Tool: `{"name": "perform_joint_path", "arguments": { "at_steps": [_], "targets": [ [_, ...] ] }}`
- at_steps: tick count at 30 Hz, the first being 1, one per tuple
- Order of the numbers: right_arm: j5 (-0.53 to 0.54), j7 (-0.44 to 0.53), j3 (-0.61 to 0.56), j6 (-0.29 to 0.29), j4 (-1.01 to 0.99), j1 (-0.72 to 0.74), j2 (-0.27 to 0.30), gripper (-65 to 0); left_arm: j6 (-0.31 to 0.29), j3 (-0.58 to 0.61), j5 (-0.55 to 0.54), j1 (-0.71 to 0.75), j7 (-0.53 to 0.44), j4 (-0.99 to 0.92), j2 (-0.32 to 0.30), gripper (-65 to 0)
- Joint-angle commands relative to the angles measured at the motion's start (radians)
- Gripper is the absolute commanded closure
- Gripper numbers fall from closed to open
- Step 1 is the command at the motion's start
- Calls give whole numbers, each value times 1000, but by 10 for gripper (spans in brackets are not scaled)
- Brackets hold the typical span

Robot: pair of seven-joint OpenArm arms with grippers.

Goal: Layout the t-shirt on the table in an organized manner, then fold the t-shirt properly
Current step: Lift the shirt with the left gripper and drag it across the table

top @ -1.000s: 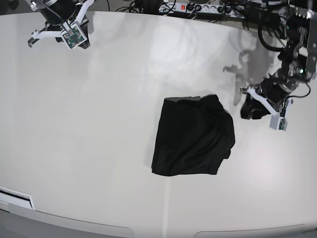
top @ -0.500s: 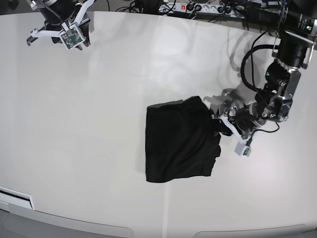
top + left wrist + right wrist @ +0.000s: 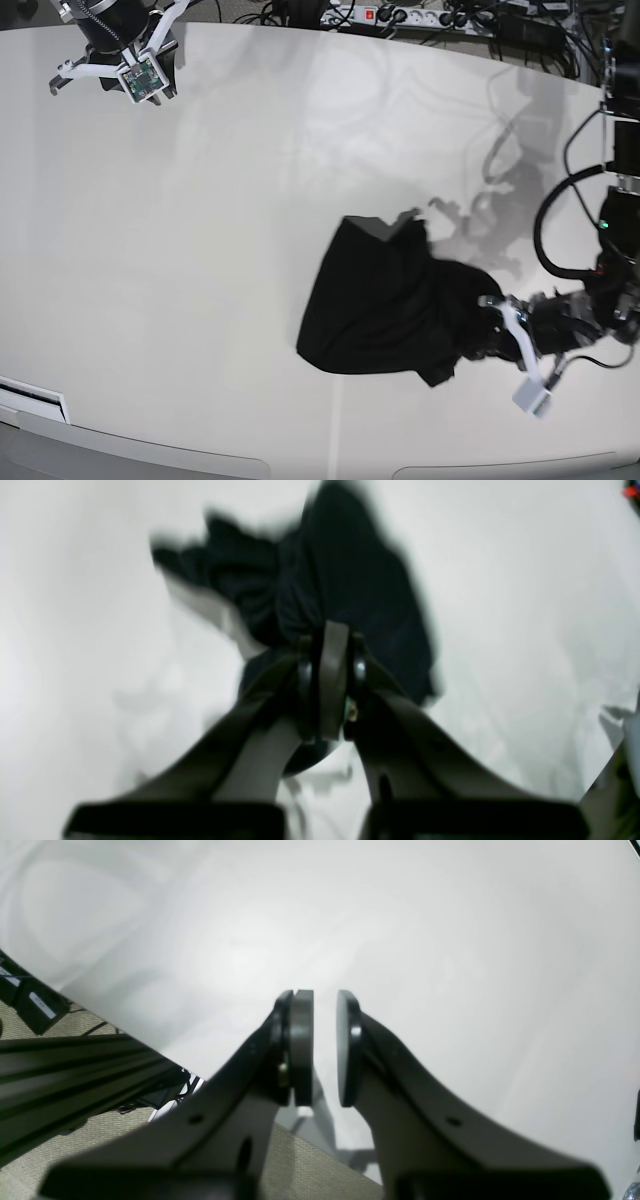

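The black t-shirt [image 3: 385, 300] lies crumpled on the white table [image 3: 200, 250], right of centre toward the front. My left gripper [image 3: 480, 338] is shut on the shirt's right edge at the front right, and the cloth is drawn out toward it. In the left wrist view, which is blurred, the left gripper [image 3: 332, 650] pinches a bunch of the t-shirt [image 3: 350, 580]. My right gripper [image 3: 112, 52] hangs at the table's far left corner, far from the shirt. In the right wrist view the right gripper [image 3: 325, 1040] is open a narrow gap and empty, above the bare table [image 3: 400, 915].
A power strip [image 3: 400, 17] and cables lie along the table's far edge. A white flat object [image 3: 35, 400] sits at the front left edge. The table edge and the floor [image 3: 75, 1150] show below the right gripper.
My left gripper moved in to the shirt's right edge, shut on it, and pulled it toward the front right. The shirt is dragged and stretched that way. The right arm barely moved.
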Motion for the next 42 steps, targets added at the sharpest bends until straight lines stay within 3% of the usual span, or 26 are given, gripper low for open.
{"name": "perform_joint_path", "arguments": {
  "at_steps": [1, 7, 11, 16, 24, 28, 30, 42],
  "targets": [
    [0, 22, 3, -4, 16, -9, 6, -107, -13, -26, -40, -26, -3, 32, -38, 0],
    [0, 30, 3, -4, 16, -9, 6, -107, -156, -56, -319, -25, 128, 64, -102, 0],
    [0, 32, 3, -4, 16, -10, 6, -107, -167, -56, -569, -17, 271, 64, -95, 0],
    [0, 29, 3, -4, 16, -9, 6, -107, -167, -56, -569, -6, 301, 64, -28, 0],
    [0, 29, 3, -4, 16, -10, 6, -107, -167, -55, -555, 52, 271, 64, 76, 0],
    [0, 29, 3, -4, 16, -9, 6, -107, -167, -55, -513, 54, 208, 64, 83, 0],
    [0, 30, 3, -4, 16, -9, 6, -107, -167, -55, -569, 33, 233, 64, 84, 0],
    [0, 29, 3, -5, 16, -9, 6, -107, -167, -55, -569, -251, 284, 181, 69, 0]
  ]
}}
